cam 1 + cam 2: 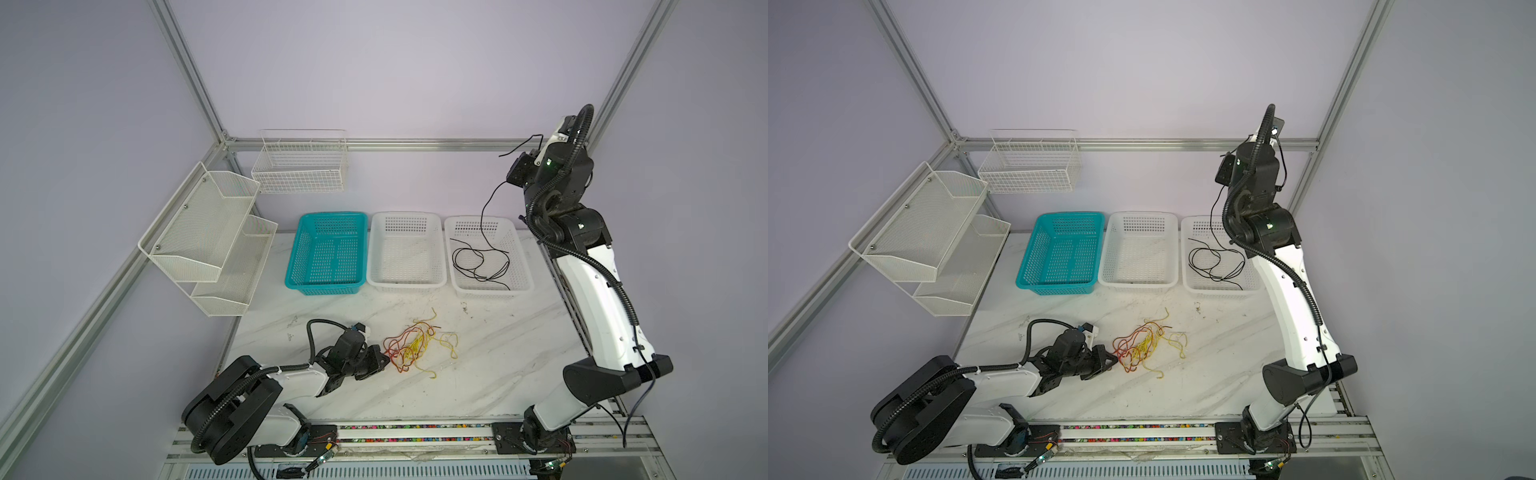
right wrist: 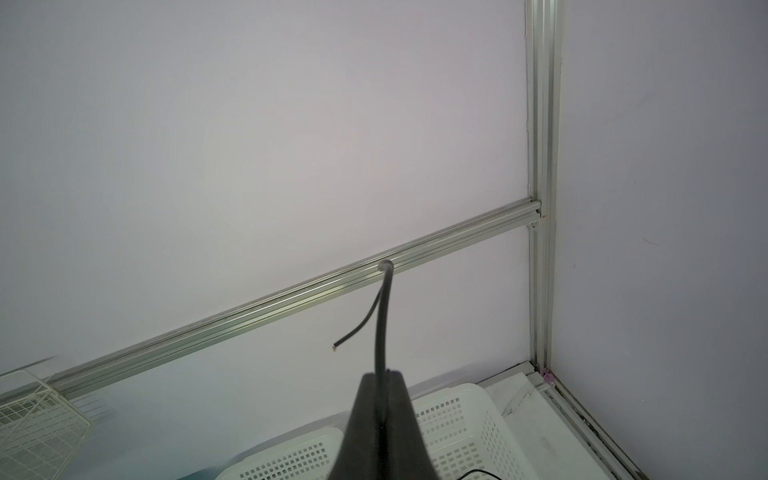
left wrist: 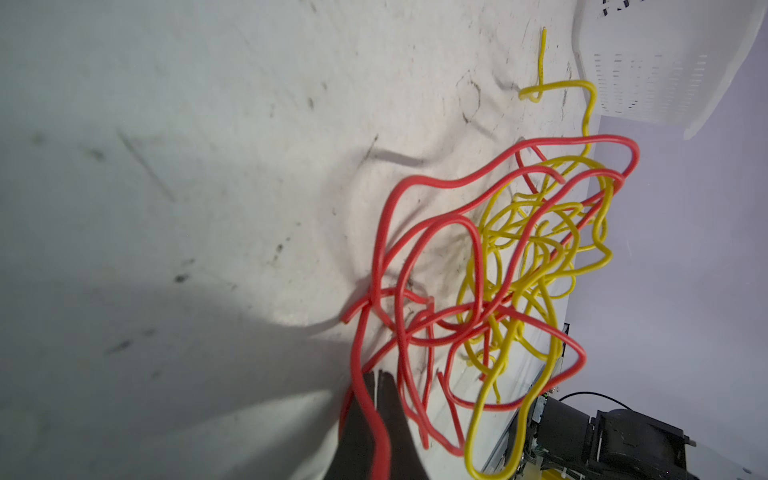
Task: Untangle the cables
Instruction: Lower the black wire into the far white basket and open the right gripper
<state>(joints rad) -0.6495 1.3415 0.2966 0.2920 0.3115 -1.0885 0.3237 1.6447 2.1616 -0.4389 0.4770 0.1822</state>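
Right claw [image 2: 380,378], raised high above the far right corner of the table [image 1: 498,353], is clamping a black cable [image 2: 384,316] between fingers pressed together. A short free end is curling beyond the tips. The rest of the cable is hanging almost straight down, and its remaining length is lying in loose coils [image 1: 482,262] inside the right white basket [image 1: 486,294]. This near-vertical line from claw to basket is the relation on which the coming move appears to turn: letting go here would probably drop the strand into the basket below.

Left claw [image 3: 376,376] is lying low at the table, fingers together and pinching a red cable [image 3: 376,257] at the near left edge of the tangle [image 1: 415,349]. The pinched strand is running away from the tips into the mass, where red loops are crossing a denser knot of yellow cable [image 3: 557,86]. The tangle is spreading across the table toward the robot's right, starting at the left claw and well apart from the right one. The left arm is thus the nearer of the two. A pull away from the knot, along the strand's own line, seems the likeliest way to free it.
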